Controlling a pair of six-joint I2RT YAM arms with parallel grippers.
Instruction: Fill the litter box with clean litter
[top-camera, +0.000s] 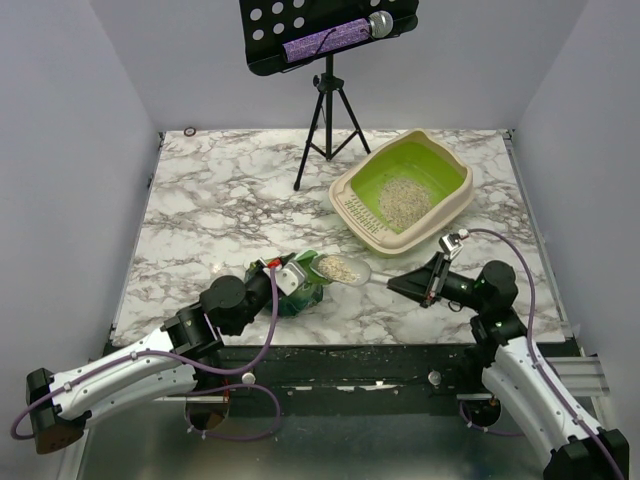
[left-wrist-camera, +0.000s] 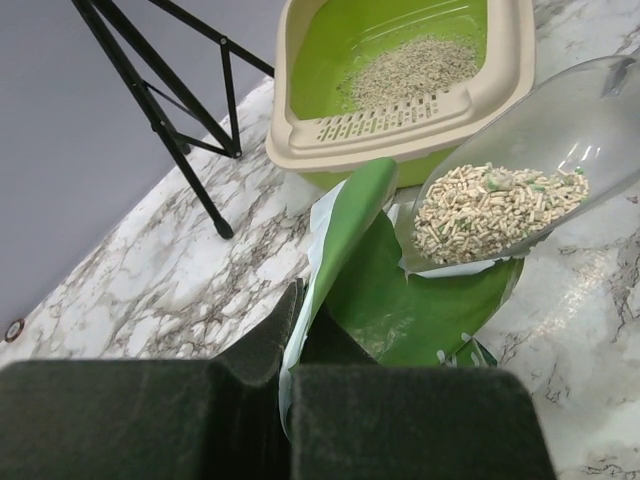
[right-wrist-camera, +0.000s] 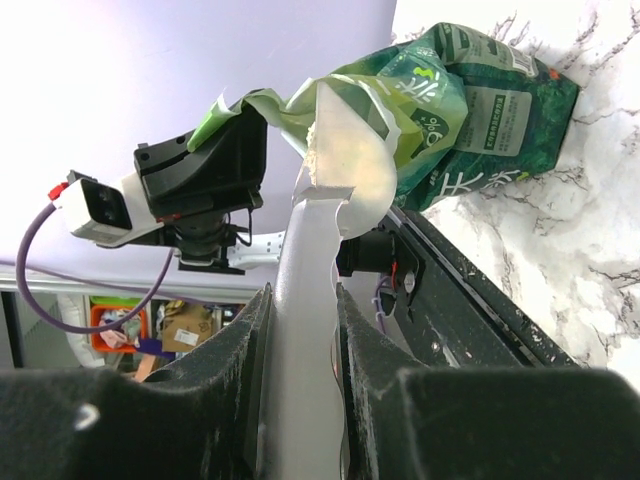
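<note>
The beige litter box (top-camera: 350, 207) with its lime-green inside stands at the back right, and a patch of clean litter (top-camera: 403, 200) lies in it. The left wrist view shows its slotted rim (left-wrist-camera: 400, 115) and that litter (left-wrist-camera: 410, 68). My left gripper (top-camera: 284, 277) is shut on the torn top edge of the green bag (top-camera: 303, 294), pinching it (left-wrist-camera: 298, 300). My right gripper (top-camera: 398, 286) is shut on the handle of a clear scoop (top-camera: 342, 268). The scoop (left-wrist-camera: 585, 105) is heaped with pellets (left-wrist-camera: 495, 208) and hovers just over the bag's mouth (left-wrist-camera: 400, 300). The handle (right-wrist-camera: 305, 340) fills the gap between the right fingers.
A black tripod (top-camera: 325, 120) with a perforated tray on top stands behind, left of the litter box. A small ring (top-camera: 190, 131) lies at the back left corner. Loose granules dot the dark front rail (top-camera: 330, 352). White walls close in both sides.
</note>
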